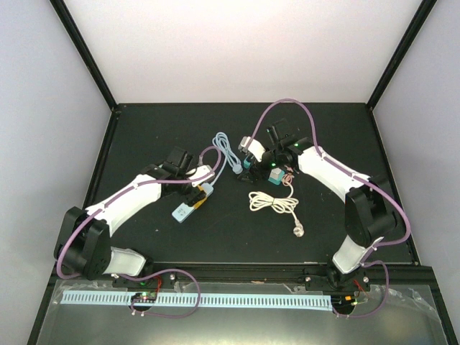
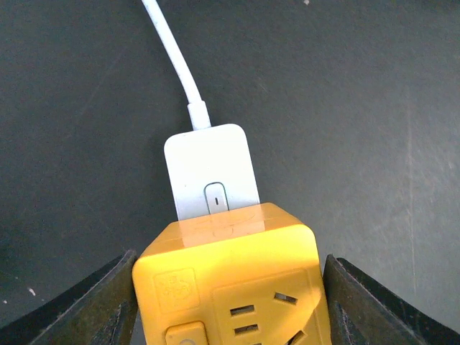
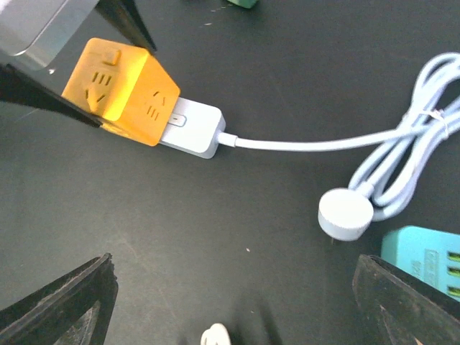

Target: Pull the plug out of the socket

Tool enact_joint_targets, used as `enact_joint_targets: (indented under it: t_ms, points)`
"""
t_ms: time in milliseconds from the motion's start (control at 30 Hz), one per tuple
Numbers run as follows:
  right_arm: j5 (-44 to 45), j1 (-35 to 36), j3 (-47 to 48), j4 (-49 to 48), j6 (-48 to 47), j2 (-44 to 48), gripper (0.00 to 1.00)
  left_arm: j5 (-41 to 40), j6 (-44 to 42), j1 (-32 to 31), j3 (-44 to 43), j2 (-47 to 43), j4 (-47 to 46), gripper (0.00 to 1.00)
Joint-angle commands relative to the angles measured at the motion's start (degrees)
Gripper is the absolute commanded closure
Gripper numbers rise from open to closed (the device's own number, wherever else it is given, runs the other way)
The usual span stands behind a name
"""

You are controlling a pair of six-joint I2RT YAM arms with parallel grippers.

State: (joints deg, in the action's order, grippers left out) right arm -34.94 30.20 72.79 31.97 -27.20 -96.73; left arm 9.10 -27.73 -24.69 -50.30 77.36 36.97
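Note:
A yellow cube socket (image 2: pixel 230 280) sits between my left gripper's (image 2: pixel 230 302) fingers (image 2: pixel 93 302), which press on its two sides. The cube is plugged into a white power strip, and the strip's white cable (image 2: pixel 172 57) runs away over the black table. In the right wrist view the socket (image 3: pixel 118 90) is at the upper left, with the strip's end and the cable leading right to a coiled bundle (image 3: pixel 417 151) and a round white puck (image 3: pixel 346 214). My right gripper (image 3: pixel 233 302) is wide open and empty above bare table. In the top view it (image 1: pixel 253 157) is right of the left gripper (image 1: pixel 198 195).
A teal power strip (image 3: pixel 424 262) lies near the right gripper's right finger. A cream coiled cable (image 1: pixel 273 203) with a plug end (image 1: pixel 298 231) lies in front of the right arm. A light-blue bar (image 1: pixel 183 211) lies by the left gripper. Black frame rails edge the table.

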Motion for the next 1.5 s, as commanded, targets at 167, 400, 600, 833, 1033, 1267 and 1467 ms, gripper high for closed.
enact_joint_targets:
  t_ms: [167,400,600,833,1033,1267,1467]
  points:
    - [-4.1,6.1,-5.6,-4.8,-7.5,0.0,0.11,16.7,-24.0,6.1,0.3,0.5,16.4,0.54]
    - [-2.8,11.7,-9.3,-13.5,-9.0,-0.6,0.13,19.1,-33.6,8.9,1.0,2.5,20.6,0.54]
    - [-3.0,14.7,-8.8,-18.2,-9.3,-4.3,0.16,21.2,-31.1,11.7,1.2,0.8,16.8,0.21]
    - [-5.0,15.7,-6.1,-19.1,-10.7,-8.8,0.16,21.9,-26.0,12.2,5.3,-7.4,10.5,0.01]
    - [-3.7,16.2,-5.7,-21.4,-10.3,-11.1,0.14,20.8,-21.3,12.3,8.5,-9.9,5.0,0.04]
    - [-1.3,16.4,-6.3,-24.8,-11.1,-12.8,0.12,19.1,-20.2,12.3,8.6,-6.3,4.9,0.17]
    - [-1.4,17.6,-6.7,-26.3,-12.6,-13.9,0.13,19.7,-25.3,12.3,9.3,-8.2,6.8,0.48]
